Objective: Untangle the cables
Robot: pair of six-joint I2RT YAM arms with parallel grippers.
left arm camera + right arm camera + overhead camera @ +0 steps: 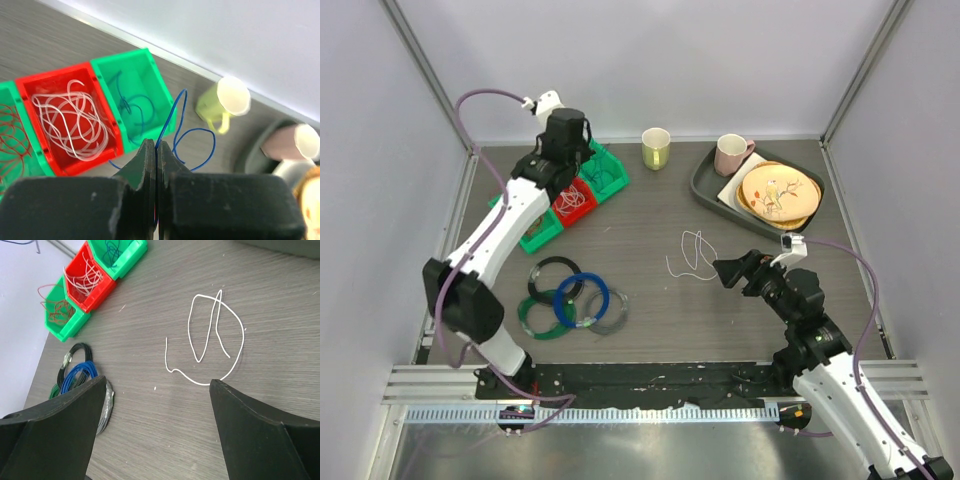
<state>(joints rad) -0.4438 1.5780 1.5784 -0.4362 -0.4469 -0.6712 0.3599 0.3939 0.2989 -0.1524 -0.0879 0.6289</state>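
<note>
My left gripper (578, 172) (156, 144) is shut on a thin blue wire (176, 112). It holds the wire above the far green bin (607, 172) (134, 75), which has more blue wire in it. The wire hangs in loops in the air. A loose white wire (692, 252) (216, 340) lies curled on the table centre. My right gripper (728, 272) (157, 381) is open and empty, hovering just right of the white wire. The red bin (575, 200) (30, 85) holds white wires. The near green bin (535, 230) (60, 325) holds reddish wires.
Black, blue, green and grey wire coils (575, 300) (80, 377) lie at front left. A yellow-green cup (655, 148) (225, 102) stands at the back. A dark tray (705, 185) at back right carries a pink mug (730, 153) and an orange plate (778, 190).
</note>
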